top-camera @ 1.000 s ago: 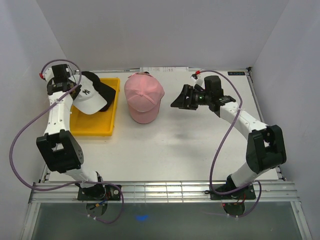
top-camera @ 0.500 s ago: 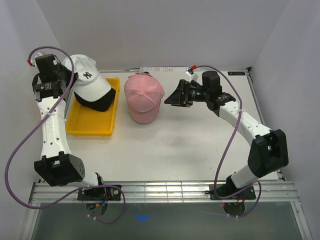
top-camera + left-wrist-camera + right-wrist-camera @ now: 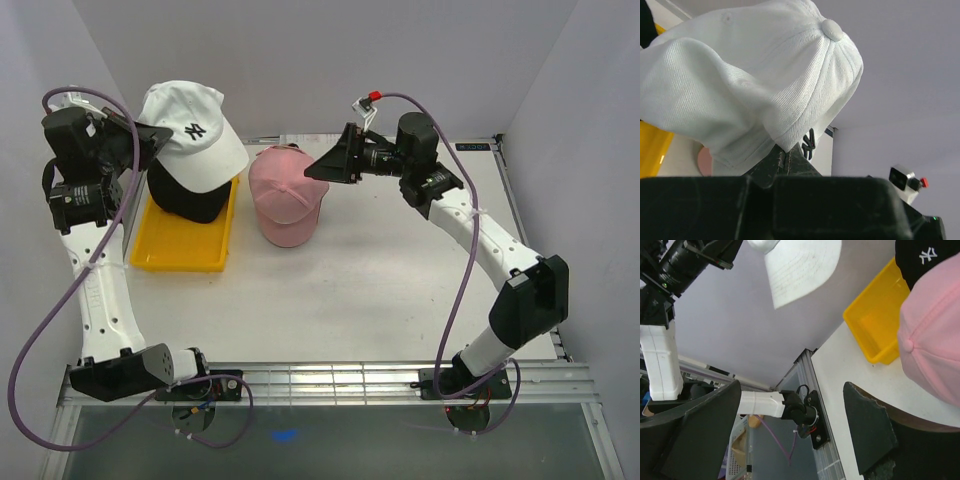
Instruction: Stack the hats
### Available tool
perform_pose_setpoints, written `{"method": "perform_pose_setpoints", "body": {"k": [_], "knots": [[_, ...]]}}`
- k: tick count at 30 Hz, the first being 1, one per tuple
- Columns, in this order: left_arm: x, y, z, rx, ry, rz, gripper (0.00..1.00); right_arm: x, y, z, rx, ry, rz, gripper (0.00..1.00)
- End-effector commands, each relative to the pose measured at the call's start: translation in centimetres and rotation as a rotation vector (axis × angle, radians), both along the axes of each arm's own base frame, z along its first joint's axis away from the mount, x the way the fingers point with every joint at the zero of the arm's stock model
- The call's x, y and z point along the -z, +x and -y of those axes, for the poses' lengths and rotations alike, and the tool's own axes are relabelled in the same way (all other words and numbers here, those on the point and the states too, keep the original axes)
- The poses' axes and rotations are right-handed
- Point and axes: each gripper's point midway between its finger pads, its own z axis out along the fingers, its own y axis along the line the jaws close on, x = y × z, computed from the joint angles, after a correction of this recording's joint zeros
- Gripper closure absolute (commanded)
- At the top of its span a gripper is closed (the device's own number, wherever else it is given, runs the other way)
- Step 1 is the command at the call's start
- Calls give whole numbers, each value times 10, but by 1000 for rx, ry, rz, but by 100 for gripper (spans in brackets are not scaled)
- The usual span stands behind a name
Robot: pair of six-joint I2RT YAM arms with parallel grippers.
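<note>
My left gripper (image 3: 150, 140) (image 3: 785, 159) is shut on the edge of a white hat (image 3: 197, 133) (image 3: 750, 80) with a black logo and holds it in the air above the tray. A black hat (image 3: 186, 202) (image 3: 926, 259) sits in the yellow tray underneath. A pink hat (image 3: 285, 195) (image 3: 935, 350) rests on the table right of the tray. My right gripper (image 3: 322, 168) (image 3: 790, 425) hovers open just right of the pink hat's crown, pointing left, with nothing between its fingers. The white hat's brim (image 3: 800, 265) shows at the top of the right wrist view.
The yellow tray (image 3: 190, 262) (image 3: 875, 325) lies at the back left of the table. White walls close in the back and both sides. The left arm (image 3: 95, 290) rises tall along the left edge.
The left arm has lifted the white hat up out of the tray, uncovering the black hat. The right gripper has moved left and up toward the pink hat and opened wider.
</note>
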Motion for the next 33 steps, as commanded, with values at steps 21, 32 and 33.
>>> {"method": "perform_pose_setpoints", "body": {"k": [21,32,33], "knots": [[-70,-67,81,352,-174,171,100,-67,-5,-58,-127,282,-29,9],[-56,-68,85,368,-186,140,100,-69,-9,-80,-168,334,-82,12],[-54,-67,85,364,-187,135,100,-70,-10,-79,-172,339,-81,14]]}}
